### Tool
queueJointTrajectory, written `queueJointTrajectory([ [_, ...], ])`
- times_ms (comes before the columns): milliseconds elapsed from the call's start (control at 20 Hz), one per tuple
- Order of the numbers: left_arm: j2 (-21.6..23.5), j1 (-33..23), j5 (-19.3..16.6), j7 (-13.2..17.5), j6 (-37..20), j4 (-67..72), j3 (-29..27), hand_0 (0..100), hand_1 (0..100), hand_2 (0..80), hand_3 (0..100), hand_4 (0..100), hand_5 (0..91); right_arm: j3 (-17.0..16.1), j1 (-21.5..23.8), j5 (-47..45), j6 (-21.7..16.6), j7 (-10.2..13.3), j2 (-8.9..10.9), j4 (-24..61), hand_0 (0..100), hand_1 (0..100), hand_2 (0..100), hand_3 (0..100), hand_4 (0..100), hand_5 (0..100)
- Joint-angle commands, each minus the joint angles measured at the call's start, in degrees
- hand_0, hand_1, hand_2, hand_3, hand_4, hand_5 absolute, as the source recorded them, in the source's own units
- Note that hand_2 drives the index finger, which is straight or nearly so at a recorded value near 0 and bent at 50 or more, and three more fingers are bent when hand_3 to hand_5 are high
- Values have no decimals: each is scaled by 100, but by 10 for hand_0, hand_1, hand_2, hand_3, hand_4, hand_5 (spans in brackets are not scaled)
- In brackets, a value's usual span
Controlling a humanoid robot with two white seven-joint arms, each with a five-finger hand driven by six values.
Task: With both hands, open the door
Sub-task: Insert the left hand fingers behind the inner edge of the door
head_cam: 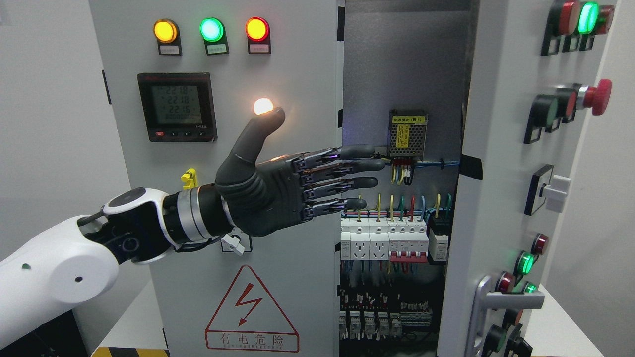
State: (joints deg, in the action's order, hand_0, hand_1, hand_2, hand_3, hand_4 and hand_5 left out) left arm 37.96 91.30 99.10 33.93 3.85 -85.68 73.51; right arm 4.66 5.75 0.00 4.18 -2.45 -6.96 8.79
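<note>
A grey electrical cabinet fills the head view. Its left door [278, 258] is closed and carries four lamps, a meter and a red hazard triangle. The right door [496, 163] stands swung open toward me, its handle [501, 302] low at its front. Between the doors the inside [397, 238] shows with breakers and wiring. My left hand [342, 178] is stretched flat in front of the left door, fingers [364, 182] straight and pointing right past that door's right edge into the opening, thumb up, holding nothing. The right arm is out of view.
The open right door carries lamps, a red mushroom button [598, 96] and a white rotary switch [553, 191]. A small yellow part [188, 178] and a white latch [234, 244] sit on the left door near my wrist. White walls flank the cabinet.
</note>
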Motion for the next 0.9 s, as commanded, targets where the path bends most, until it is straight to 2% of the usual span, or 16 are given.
queueJointTrajectory([
  [0,-1000,327,215,-18,10,315,533,0,0,0,0,0,0,0,5,18,4,-28,2,0,383,0,0,0,0,0],
  [150,-1176,318,215,-79,10,306,541,0,0,0,0,0,0,0,5,18,4,-36,2,0,383,0,0,0,0,0],
  [351,-1361,309,171,-413,19,297,550,0,0,0,0,0,0,0,5,18,4,-28,2,0,383,0,0,0,0,0],
  [501,-1493,309,162,-431,19,297,603,0,0,0,0,0,0,0,5,18,4,-36,2,0,383,0,0,0,0,0],
  [701,-1616,318,153,-651,10,227,603,0,0,0,0,0,0,0,-4,18,4,-28,2,0,383,0,0,0,0,0],
  [851,-1695,327,136,-660,19,192,603,0,0,0,0,0,0,0,5,18,4,-28,2,0,383,0,0,0,0,0],
])
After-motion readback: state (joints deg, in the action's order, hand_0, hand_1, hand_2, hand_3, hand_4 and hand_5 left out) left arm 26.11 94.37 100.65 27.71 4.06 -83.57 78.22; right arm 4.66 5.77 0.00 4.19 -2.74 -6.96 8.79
